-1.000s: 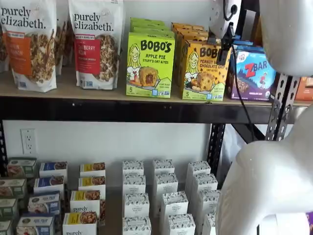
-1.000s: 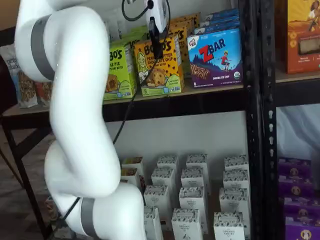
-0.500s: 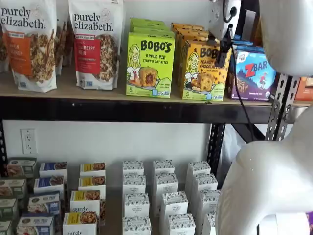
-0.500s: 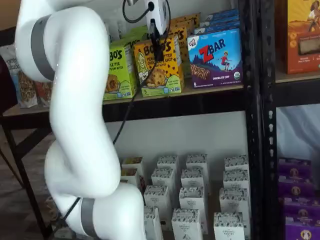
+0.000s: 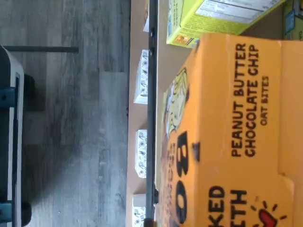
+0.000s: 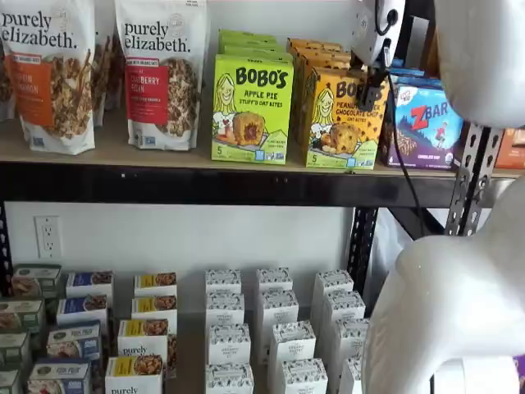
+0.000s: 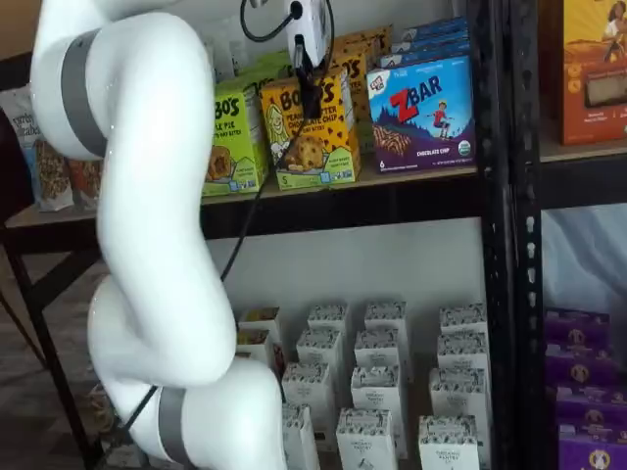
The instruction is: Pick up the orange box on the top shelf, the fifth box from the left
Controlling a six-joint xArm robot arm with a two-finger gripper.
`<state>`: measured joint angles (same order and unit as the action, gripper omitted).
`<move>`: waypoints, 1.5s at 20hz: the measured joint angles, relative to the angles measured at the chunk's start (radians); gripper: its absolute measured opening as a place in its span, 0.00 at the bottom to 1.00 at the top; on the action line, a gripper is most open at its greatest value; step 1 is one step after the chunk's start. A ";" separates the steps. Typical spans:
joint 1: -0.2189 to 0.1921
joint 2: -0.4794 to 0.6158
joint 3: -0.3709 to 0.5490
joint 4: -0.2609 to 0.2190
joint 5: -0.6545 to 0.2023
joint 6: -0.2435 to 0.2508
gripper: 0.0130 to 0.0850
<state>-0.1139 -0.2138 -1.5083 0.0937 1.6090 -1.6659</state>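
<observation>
The orange box (image 6: 340, 131) stands upright on the top shelf (image 6: 123, 152), between the lime-green Bobo's box (image 6: 250, 107) and the blue ZBar box (image 6: 426, 123). It shows in both shelf views (image 7: 318, 157). My gripper (image 6: 373, 89) hangs at the box's upper front right corner, its black fingers overlapping the carton's top (image 7: 310, 96). No gap between the fingers shows, and I cannot tell whether they hold the box. In the wrist view the orange box (image 5: 236, 132) fills much of the right half of the picture, very close.
More orange and green cartons stand in rows behind the front ones. Granola bags (image 6: 156, 74) stand further along the shelf. Black uprights (image 7: 495, 196) flank the bay. Small white boxes (image 6: 279, 328) fill the lower level. My white arm (image 7: 147, 245) stands in front.
My gripper has stayed in place, its fingers still at the orange box's top front. The box has not visibly moved.
</observation>
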 joint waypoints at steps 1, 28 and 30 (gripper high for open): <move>0.000 0.002 -0.004 0.000 0.004 0.000 0.50; -0.015 -0.001 -0.006 0.032 0.006 -0.009 0.22; -0.014 0.004 -0.016 0.033 0.019 -0.008 0.22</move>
<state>-0.1284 -0.2101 -1.5239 0.1265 1.6280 -1.6740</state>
